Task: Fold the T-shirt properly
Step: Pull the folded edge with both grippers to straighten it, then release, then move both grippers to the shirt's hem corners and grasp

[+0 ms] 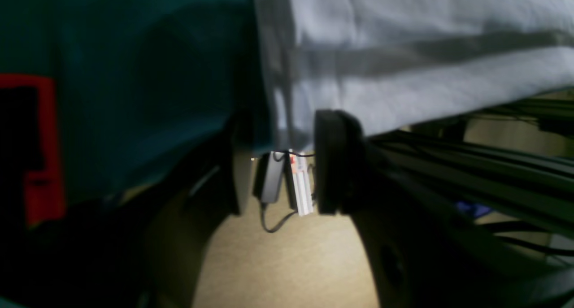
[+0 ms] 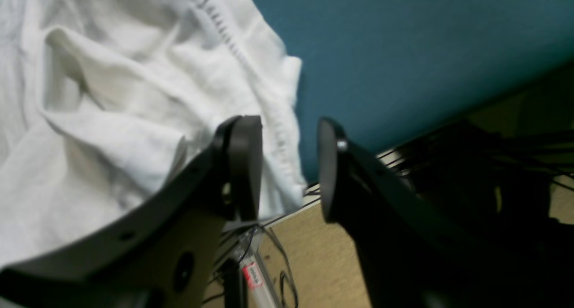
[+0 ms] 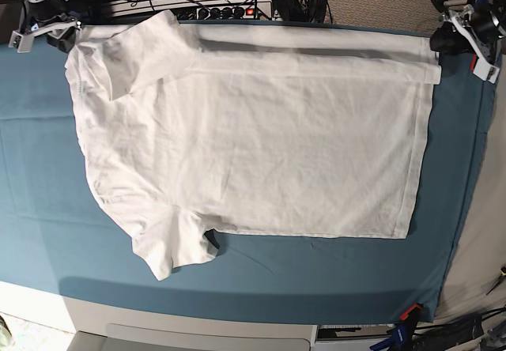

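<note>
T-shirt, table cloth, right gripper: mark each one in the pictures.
T-shirt [image 3: 253, 145]: base view, middle of its chest.
table cloth [image 3: 316, 268]: base view, bare strip below the hem.
right gripper [image 2: 287, 164]: right wrist view, gap between fingertips.

A teal-blue table cloth [image 3: 237, 268] covers the table — cables [image 3: 198, 3] behind, beige floor [image 2: 323, 254] below.

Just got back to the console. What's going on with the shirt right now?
The white T-shirt lies spread on the teal table cloth, its far edge folded over into a narrow band along the back of the table. Both arms sit at that far edge, one at each end of the band. The right gripper is open with the sleeve hem between its jaws, not clamped. The left gripper also looks open, beside the shirt's corner.
</note>
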You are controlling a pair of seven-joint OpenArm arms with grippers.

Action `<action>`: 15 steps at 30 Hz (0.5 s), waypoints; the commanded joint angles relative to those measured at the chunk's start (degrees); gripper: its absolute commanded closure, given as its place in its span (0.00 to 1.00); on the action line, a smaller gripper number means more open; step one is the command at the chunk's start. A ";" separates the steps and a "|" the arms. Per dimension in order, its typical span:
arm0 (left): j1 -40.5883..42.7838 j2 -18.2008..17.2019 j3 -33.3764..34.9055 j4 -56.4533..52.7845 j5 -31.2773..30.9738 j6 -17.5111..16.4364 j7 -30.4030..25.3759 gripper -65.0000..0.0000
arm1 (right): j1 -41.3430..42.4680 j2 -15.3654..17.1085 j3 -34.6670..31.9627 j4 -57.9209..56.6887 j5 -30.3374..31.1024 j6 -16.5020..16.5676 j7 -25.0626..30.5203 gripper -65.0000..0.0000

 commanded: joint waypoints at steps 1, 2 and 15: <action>0.92 -1.25 -1.86 1.79 -0.74 -0.44 -0.92 0.63 | -0.42 0.81 1.57 1.05 0.39 0.11 1.66 0.67; 1.44 -1.27 -3.08 2.80 -0.74 -0.44 -1.03 0.63 | -0.31 0.81 2.49 1.09 0.39 0.11 1.90 0.67; -0.74 -2.82 -9.18 19.98 1.68 4.74 -1.66 0.65 | 11.41 6.14 5.64 12.66 -5.53 0.11 4.50 0.68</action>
